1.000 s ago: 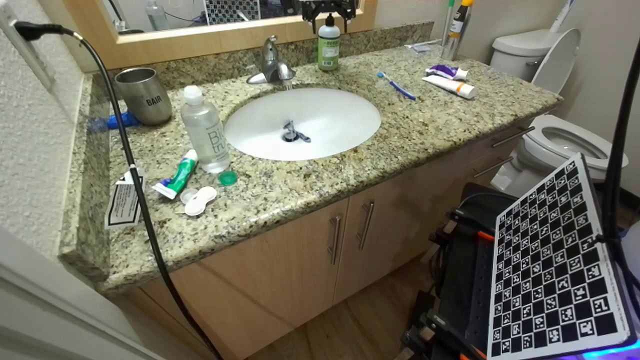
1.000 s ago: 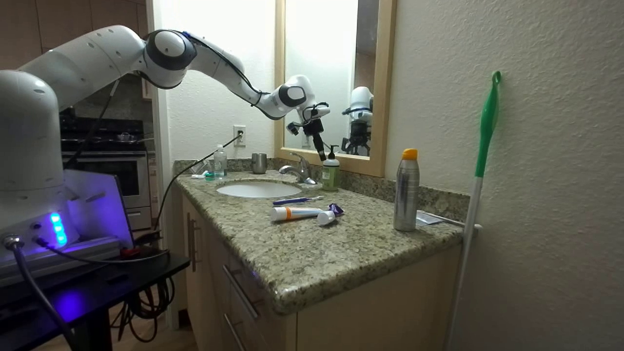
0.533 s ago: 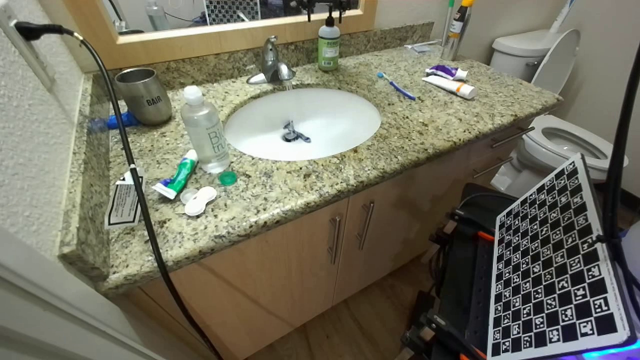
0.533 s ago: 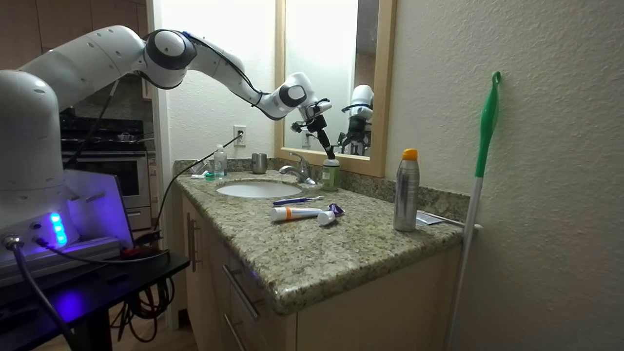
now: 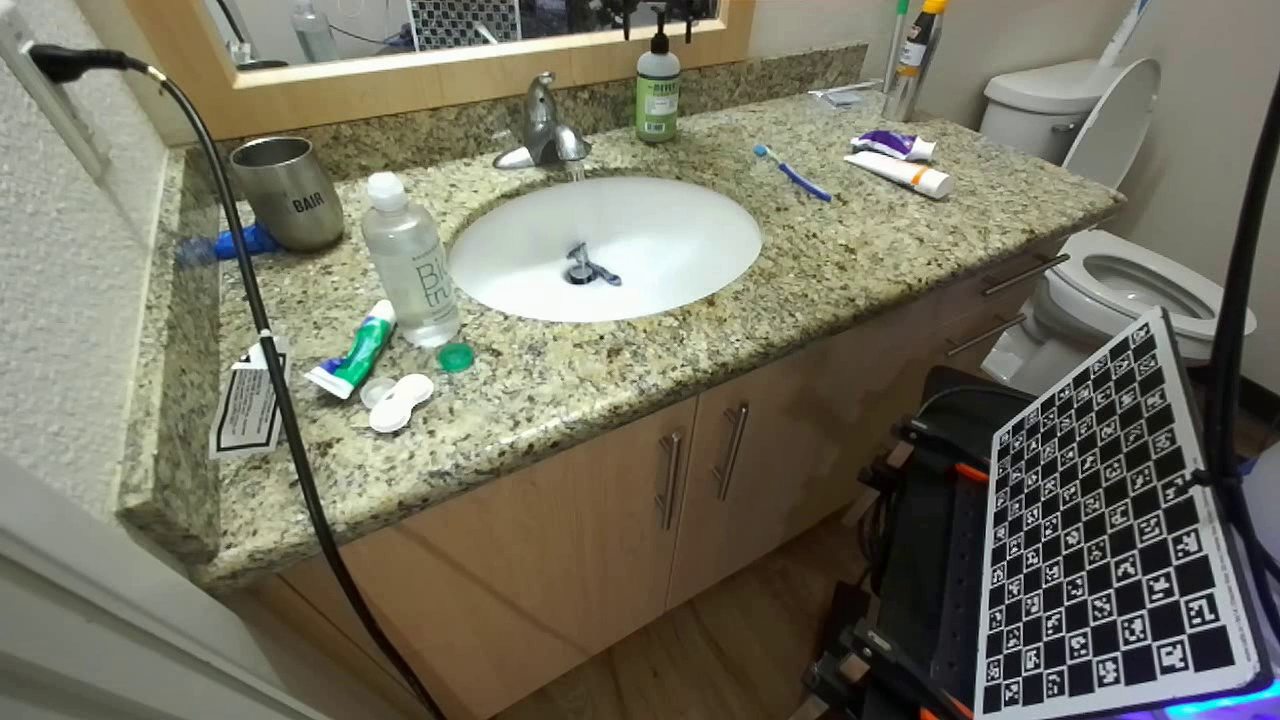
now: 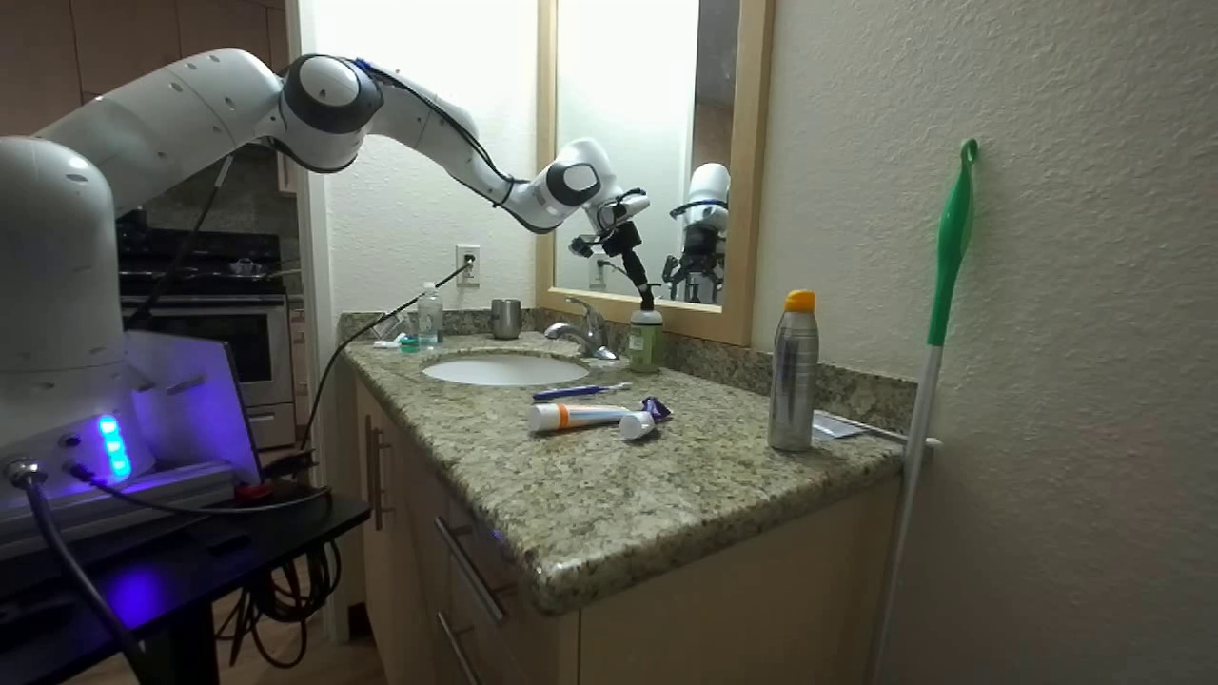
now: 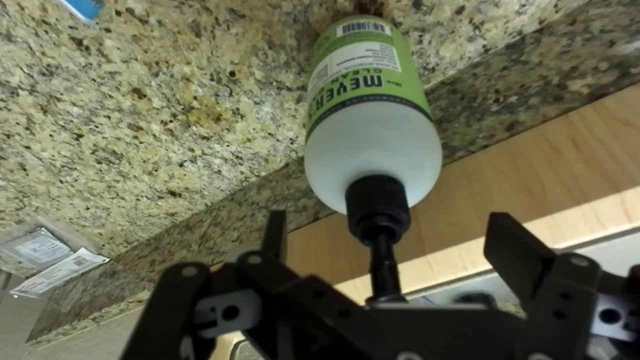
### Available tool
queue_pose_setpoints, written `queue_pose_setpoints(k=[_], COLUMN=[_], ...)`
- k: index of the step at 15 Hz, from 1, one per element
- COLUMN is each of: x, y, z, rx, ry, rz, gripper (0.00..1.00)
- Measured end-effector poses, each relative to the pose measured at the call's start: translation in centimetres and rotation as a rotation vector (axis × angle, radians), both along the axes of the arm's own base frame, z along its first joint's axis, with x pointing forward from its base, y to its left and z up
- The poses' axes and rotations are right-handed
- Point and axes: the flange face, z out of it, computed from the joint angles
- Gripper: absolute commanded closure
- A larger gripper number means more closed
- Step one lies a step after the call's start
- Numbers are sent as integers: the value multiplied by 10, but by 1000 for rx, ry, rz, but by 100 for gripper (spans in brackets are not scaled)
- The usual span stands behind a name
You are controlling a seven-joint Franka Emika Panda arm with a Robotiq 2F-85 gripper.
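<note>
Wrist view: claw [image 7: 388,224] spread wide, empty; gaps flank bottle pump [image 7: 381,231], backsplash [image 7: 500,92] close.

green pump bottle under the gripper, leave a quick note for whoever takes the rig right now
Gripper: open, holding nothing; whether its palm touches the pump can't be told.
Things: the green-labelled bottle stands upright on the counter, near the faucet.
Done: fingers stand on either side of the pump, clear of it.
Left: no grip made yet; judging by the pose, probably closing on the pump or pressing it.
</note>
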Motion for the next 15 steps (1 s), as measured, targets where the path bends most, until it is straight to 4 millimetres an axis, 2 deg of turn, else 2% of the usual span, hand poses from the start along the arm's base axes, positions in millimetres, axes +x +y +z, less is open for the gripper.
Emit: queue_pose_setpoints(k=[1,2,4,12,13,15], x=[0,0,0,0,0,0], y=[-1,-1,0,1,1,1], z=[0,0,0,-2,-2,-2], rx=[-1,-1,2,9,9,9], ry=[0,0,1,8,9,9], rz=[-2,-2,-2,-3,-3,-3], gripper=[0,25,34,89,95,92])
